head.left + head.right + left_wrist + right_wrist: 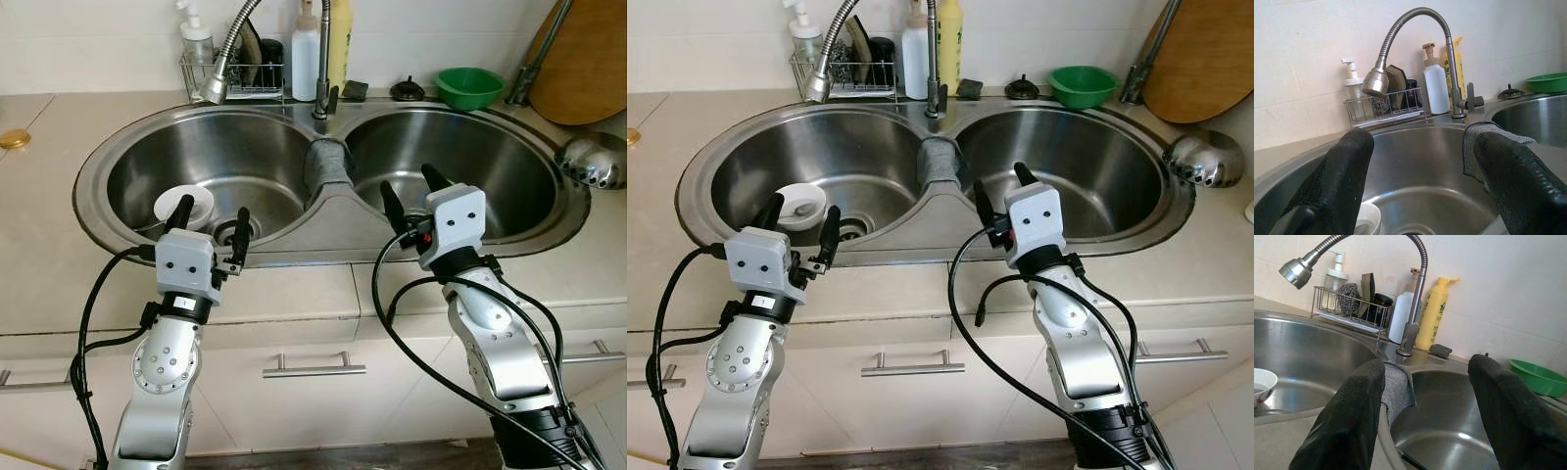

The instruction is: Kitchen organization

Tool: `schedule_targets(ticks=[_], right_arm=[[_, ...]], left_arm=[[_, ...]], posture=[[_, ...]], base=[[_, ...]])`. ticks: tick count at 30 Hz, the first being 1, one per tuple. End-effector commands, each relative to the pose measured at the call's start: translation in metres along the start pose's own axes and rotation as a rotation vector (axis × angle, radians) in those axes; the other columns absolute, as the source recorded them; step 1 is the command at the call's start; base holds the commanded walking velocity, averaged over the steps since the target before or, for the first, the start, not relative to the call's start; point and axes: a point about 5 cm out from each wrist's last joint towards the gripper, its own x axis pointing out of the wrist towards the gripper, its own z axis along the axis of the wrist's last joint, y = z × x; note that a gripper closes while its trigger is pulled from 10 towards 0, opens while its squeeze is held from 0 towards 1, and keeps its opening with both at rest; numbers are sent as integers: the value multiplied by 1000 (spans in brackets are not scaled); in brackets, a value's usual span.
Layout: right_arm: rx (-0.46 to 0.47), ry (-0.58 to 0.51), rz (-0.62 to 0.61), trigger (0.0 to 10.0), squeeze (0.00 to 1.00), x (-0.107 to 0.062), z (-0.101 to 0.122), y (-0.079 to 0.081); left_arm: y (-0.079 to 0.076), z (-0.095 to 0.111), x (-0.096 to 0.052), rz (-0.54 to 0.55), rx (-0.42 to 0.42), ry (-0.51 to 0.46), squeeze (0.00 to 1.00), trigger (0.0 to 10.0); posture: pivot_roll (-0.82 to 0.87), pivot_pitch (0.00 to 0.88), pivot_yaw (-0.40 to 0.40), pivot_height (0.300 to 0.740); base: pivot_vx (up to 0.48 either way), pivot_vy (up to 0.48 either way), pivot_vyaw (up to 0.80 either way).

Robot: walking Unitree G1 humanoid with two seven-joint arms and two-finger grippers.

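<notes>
While a small white bowl [184, 207] sits in the left basin of the stainless double sink [88, 176], left gripper [209, 224] and right gripper [410, 199] hover released at the sink's near rim.

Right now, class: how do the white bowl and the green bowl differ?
The white bowl sits down inside the left sink basin near the drain; the green bowl stands up on the counter behind the right basin. The white bowl is just ahead of the left gripper; the green is far back. Both stand upright.
</notes>
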Motion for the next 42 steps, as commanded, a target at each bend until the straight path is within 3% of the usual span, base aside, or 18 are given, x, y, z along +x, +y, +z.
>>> schedule_targets(ticks=[1,10,34,42], right_arm=[[19,-26,-10,10000,0,1,8,-3],[30,-26,-15,10000,0,3,9,0],[22,-40,-36,10000,0,3,10,-2],[16,-39,-51,10000,0,3,10,-4]], left_arm=[[-2,1,2,-16,2,-10,0,10000],[-1,2,2,-15,5,-11,0,10000],[-2,3,2,-26,8,-16,0,10000],[-3,5,2,-25,16,-31,0,10000]], posture=[[46,0,-24,740],[49,5,-26,740],[45,18,-28,740],[40,20,-25,740]], base=[[0,0,0],[0,0,0],[0,472,0],[0,69,-400]])
